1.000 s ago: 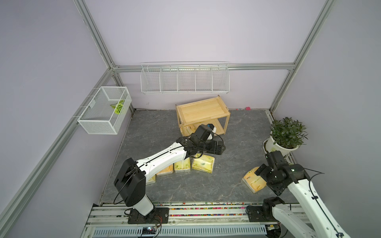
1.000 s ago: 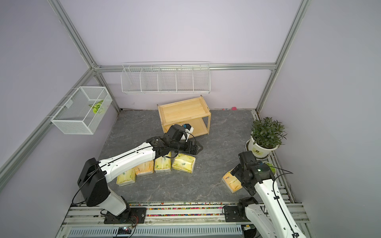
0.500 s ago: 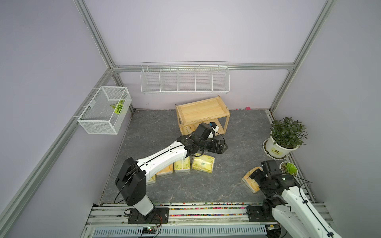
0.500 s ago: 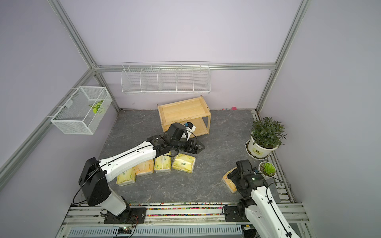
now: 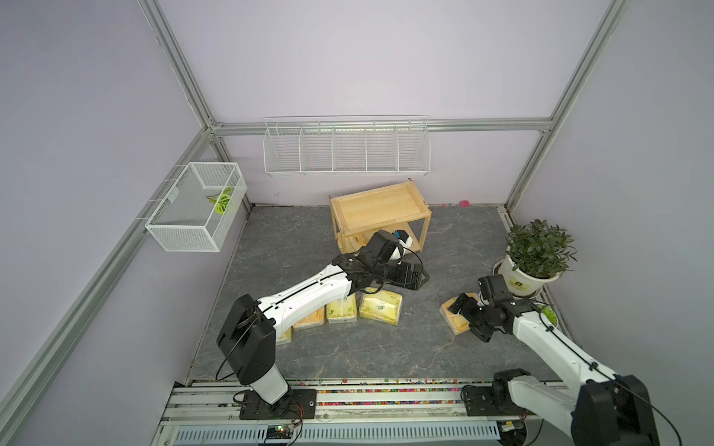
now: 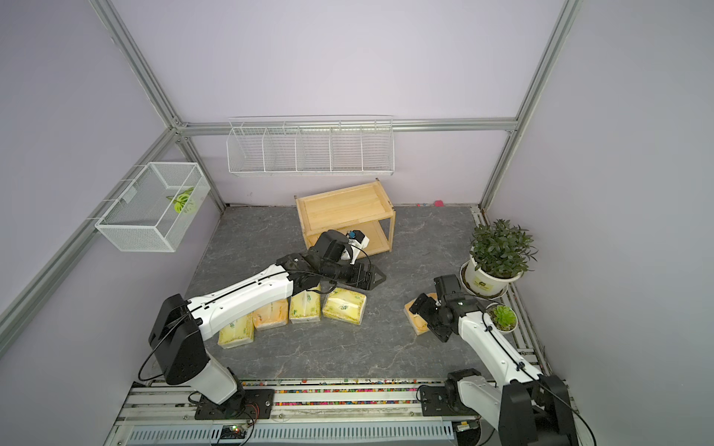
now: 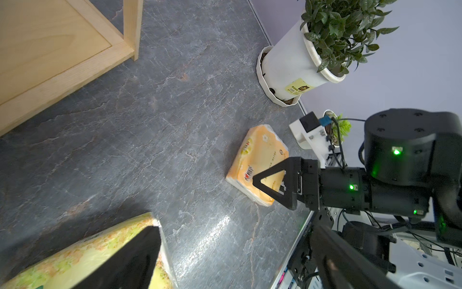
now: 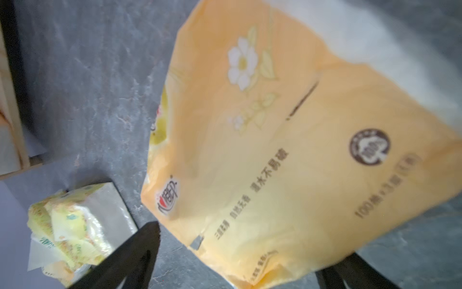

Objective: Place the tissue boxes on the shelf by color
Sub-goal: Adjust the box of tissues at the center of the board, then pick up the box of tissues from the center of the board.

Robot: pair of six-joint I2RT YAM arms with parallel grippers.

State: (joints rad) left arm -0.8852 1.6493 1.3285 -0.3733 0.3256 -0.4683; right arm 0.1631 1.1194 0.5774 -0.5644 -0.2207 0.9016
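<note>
Right gripper point(image 5: 465, 318): jaws spread wide, straddling orange tissue pack point(image 7: 260, 160) lying flat on grey floor point(image 5: 301, 239), near potted plant point(image 5: 539, 251).
Left gripper point(image 5: 417, 276): spread wide, empty, hovering between wooden shelf point(image 5: 378, 206) and yellow-green tissue pack point(image 5: 380, 307).

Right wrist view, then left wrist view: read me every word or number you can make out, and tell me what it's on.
"湿水不易破": orange plastic-wrapped tissue pack
"自然无香": same pack
"100": same pack; the characters after it are blurred
Too small to read: yellow label on white plant pot
</note>
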